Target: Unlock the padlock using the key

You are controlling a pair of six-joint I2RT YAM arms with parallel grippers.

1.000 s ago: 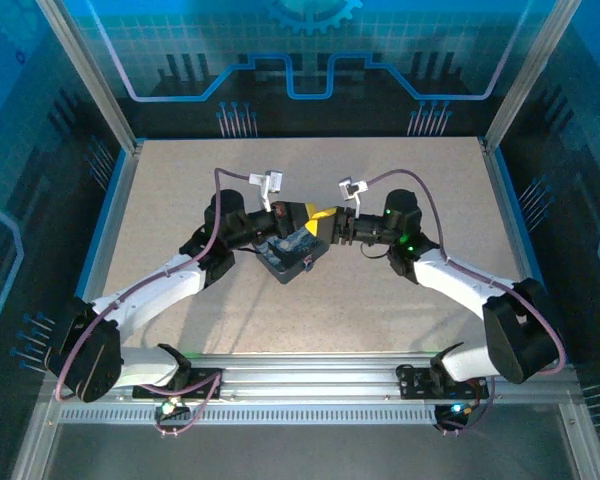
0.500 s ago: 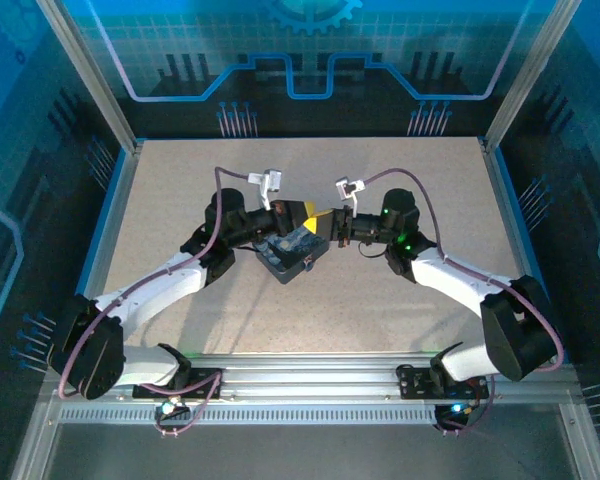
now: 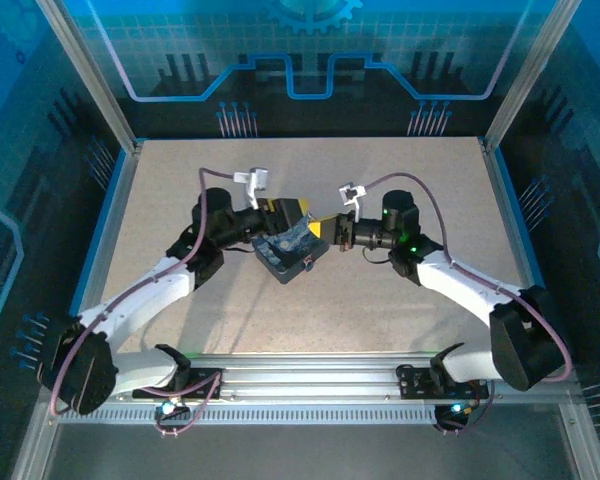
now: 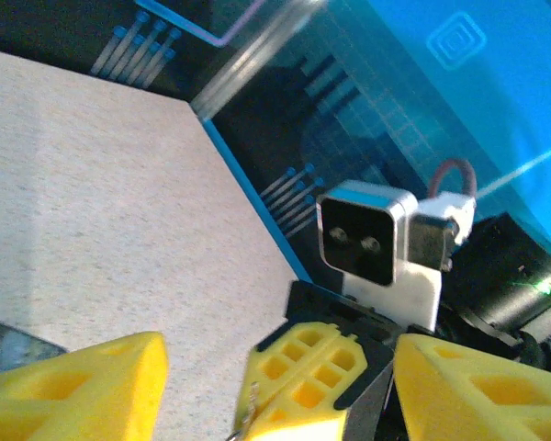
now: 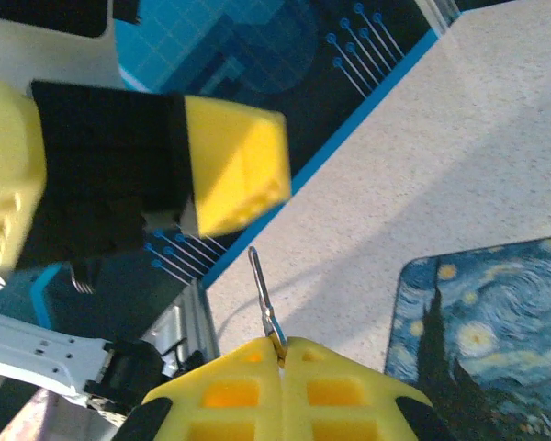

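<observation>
**Key pinched right, left jaws wide**

The key (image 5: 264, 299) sticks straight out from the right gripper (image 5: 280, 347), whose pads are pressed together on its near end. Its shank runs along the fingers, with the tip aimed at the left gripper (image 4: 277, 354). The left jaws are spread and hold nothing. Both grippers hover by the blue tin (image 5: 482, 340). I cannot pick out the padlock. My guess is the right arm carries the key in.

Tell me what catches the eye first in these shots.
The blue night-sky painted tin in the middle of the table stands out first. By its far edge, the right tool is shut on a thin metal key that pokes out from its yellow tips. The left tool faces it, open.
</observation>
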